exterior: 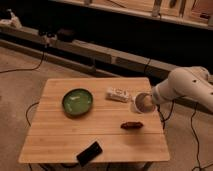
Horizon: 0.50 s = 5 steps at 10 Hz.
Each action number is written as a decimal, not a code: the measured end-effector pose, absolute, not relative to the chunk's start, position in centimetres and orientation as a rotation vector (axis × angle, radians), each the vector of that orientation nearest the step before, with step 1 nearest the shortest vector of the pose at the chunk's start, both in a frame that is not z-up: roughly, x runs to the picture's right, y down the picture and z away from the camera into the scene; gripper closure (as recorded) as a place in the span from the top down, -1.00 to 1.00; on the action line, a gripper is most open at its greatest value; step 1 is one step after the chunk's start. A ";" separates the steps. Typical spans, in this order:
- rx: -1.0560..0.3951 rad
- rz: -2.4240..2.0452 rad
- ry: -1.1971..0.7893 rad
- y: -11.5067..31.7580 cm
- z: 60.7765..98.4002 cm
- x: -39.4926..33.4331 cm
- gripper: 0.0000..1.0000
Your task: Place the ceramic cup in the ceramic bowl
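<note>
The ceramic cup [142,103], small and white with a greyish inside, hangs above the table's right side, tipped so its mouth faces the camera. My gripper [150,100] at the end of the white arm [186,87] is shut on the cup from the right. The ceramic bowl [77,102], wide and green with a dark rim, sits on the table's left-centre, well to the left of the cup, and holds nothing.
On the wooden table [55,140], a flat white packet [118,94] lies between bowl and cup. A small brown item [132,125] lies below the cup. A black object [89,153] rests at the front edge. Cables and a dark shelf run behind.
</note>
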<state>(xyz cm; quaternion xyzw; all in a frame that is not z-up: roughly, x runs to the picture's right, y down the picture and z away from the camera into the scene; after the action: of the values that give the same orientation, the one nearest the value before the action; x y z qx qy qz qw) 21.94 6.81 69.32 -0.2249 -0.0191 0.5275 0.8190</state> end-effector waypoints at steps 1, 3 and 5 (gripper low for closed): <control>-0.481 1.125 -0.042 6.8 69.3 21.9 -1.00; -0.507 1.108 -0.089 6.2 69.5 20.5 -1.00; -0.566 1.048 -0.241 3.4 69.9 15.6 -1.00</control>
<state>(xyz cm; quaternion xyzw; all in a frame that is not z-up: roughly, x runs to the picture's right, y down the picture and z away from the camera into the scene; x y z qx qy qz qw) 15.65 3.39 69.94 -0.2658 -0.1133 0.4922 0.8211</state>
